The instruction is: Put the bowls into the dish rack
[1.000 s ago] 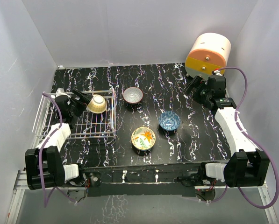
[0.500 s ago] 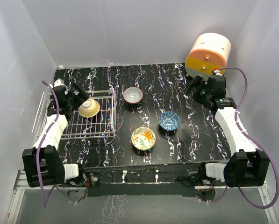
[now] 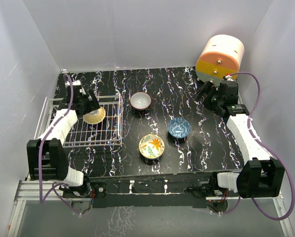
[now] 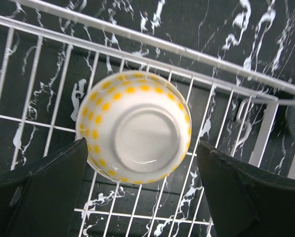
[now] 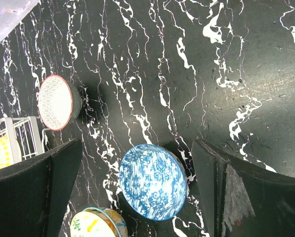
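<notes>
The cream-yellow bowl (image 4: 135, 127) lies bottom up on the wires of the dish rack (image 4: 48, 123), in its far right part. My left gripper (image 4: 142, 145) hangs just over it, open, one finger on each side, with a clear gap on the right. From above, the bowl (image 3: 94, 116) sits in the rack (image 3: 63, 136) under the left gripper (image 3: 89, 106). On the table stand the grey-white bowl (image 3: 140, 100), the blue-white bowl (image 3: 179, 127) and the flowered bowl (image 3: 151, 146). My right gripper (image 3: 209, 94) is open and empty, high above the table.
An orange-and-cream round drawer unit (image 3: 219, 56) stands at the back right corner, just behind the right arm. The rack's raised wire side (image 3: 120, 116) faces the grey-white bowl. White walls close in the black marbled table (image 3: 206, 148) on three sides.
My left gripper turned above the rack. The cream-yellow bowl went from tilted beside the open jaws to bottom up on the wires. The right arm has not moved.
</notes>
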You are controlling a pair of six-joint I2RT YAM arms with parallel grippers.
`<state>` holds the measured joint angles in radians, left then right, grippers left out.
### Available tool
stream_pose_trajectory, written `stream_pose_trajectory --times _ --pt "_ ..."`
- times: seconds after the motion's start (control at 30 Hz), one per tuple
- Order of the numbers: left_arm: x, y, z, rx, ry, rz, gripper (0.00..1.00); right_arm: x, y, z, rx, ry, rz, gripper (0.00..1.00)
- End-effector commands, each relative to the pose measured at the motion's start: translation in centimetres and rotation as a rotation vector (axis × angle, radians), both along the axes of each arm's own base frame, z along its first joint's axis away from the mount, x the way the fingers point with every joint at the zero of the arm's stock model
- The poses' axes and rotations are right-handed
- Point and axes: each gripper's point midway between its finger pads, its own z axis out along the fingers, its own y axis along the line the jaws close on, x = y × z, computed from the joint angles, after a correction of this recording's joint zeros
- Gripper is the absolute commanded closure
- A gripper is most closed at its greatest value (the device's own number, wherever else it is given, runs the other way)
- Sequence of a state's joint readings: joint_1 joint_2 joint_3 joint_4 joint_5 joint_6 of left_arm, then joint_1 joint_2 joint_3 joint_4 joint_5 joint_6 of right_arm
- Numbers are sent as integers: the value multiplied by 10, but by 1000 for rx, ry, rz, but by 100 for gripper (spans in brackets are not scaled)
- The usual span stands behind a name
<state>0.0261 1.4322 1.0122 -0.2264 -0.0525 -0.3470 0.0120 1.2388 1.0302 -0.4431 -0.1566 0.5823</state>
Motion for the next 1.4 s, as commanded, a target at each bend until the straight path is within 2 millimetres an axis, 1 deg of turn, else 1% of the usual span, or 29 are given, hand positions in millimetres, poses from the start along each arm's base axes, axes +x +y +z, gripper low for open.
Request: stream_pose_trajectory --times 0.0,0.1,0.27,0.37,0.5,0.7,0.87,1.13,1.27,1.37 --pt "0 -9 4 97 30 -57 11 7 2 12 18 -62 1 4" --pt "2 -6 1 119 38 -41 11 7 2 10 22 -59 3 4" --pt "5 5 5 175 32 8 11 6 3 4 28 -51 3 3" --pt "6 7 7 200 32 14 12 6 4 2 32 -47 6 3" --pt "9 3 8 226 35 -2 14 6 3 -1 30 -42 2 4" --pt "13 -14 6 241 36 -41 15 6 3 0 29 -44 1 4" --pt "11 -13 -3 240 58 -33 16 5 2 0 25 -44 -2 4" --pt "9 -9 -8 255 68 -16 19 5 3 -1 28 -43 1 4" --pt "11 -9 -12 255 76 -8 23 5 3 -3 27 -39 0 4" --pt "11 -7 -16 265 90 3 31 4 3 -3 27 -39 0 4"
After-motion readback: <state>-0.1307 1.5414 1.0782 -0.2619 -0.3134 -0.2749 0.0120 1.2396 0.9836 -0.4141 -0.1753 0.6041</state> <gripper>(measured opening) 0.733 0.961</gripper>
